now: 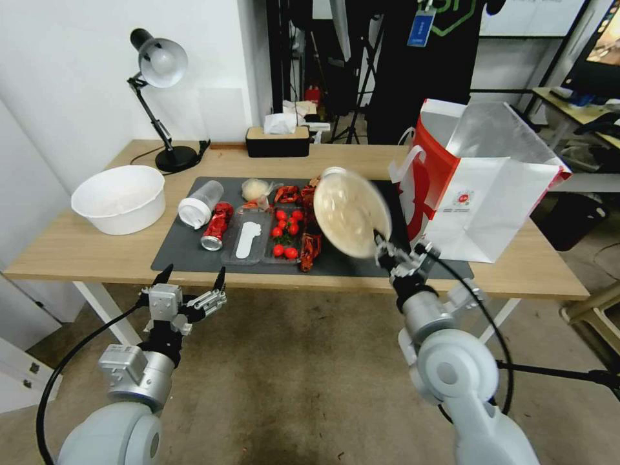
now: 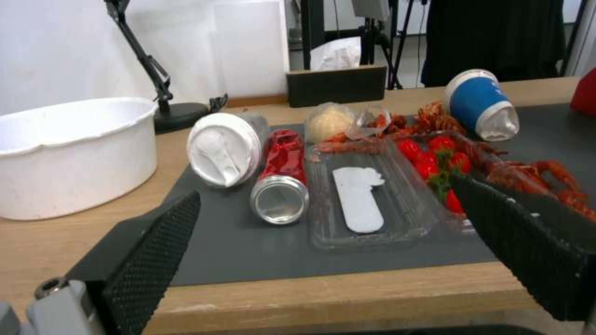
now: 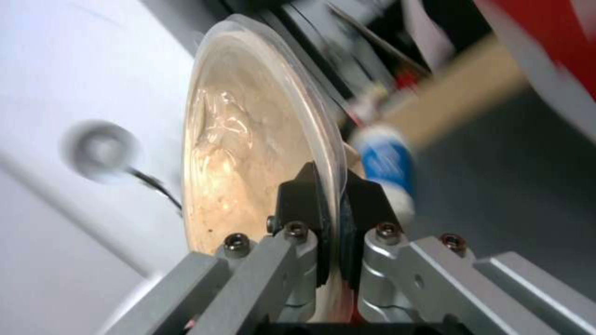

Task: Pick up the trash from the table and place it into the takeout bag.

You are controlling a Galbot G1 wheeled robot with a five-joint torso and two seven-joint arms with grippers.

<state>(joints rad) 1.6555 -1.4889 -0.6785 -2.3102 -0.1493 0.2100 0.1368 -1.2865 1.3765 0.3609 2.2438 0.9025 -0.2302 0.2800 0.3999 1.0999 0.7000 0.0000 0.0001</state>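
My right gripper (image 1: 385, 248) is shut on the rim of the beige oval bowl (image 1: 352, 212), which hangs tilted on edge above the dark mat (image 1: 187, 255), left of the takeout bag (image 1: 491, 194). In the right wrist view the fingers (image 3: 304, 200) pinch the bowl's (image 3: 248, 153) rim, with the blue-and-white paper cup (image 3: 385, 163) behind. The red can (image 1: 216, 226), the lidded clear cup (image 1: 200, 203) and the whitish wad (image 1: 256, 188) lie on the mat. My left gripper (image 1: 192, 278) hangs open before the table's (image 1: 97, 252) front edge, facing the can (image 2: 282, 177), clear cup (image 2: 223, 146), wad (image 2: 329, 122) and paper cup (image 2: 481, 102).
A white round basin (image 1: 119, 197) stands at the table's left end. A desk lamp (image 1: 161, 64) and a tissue box (image 1: 278, 139) are at the back. Clear trays (image 1: 248, 242) with cherry tomatoes (image 1: 287, 229) and crayfish shells (image 1: 310, 248) lie mid-mat.
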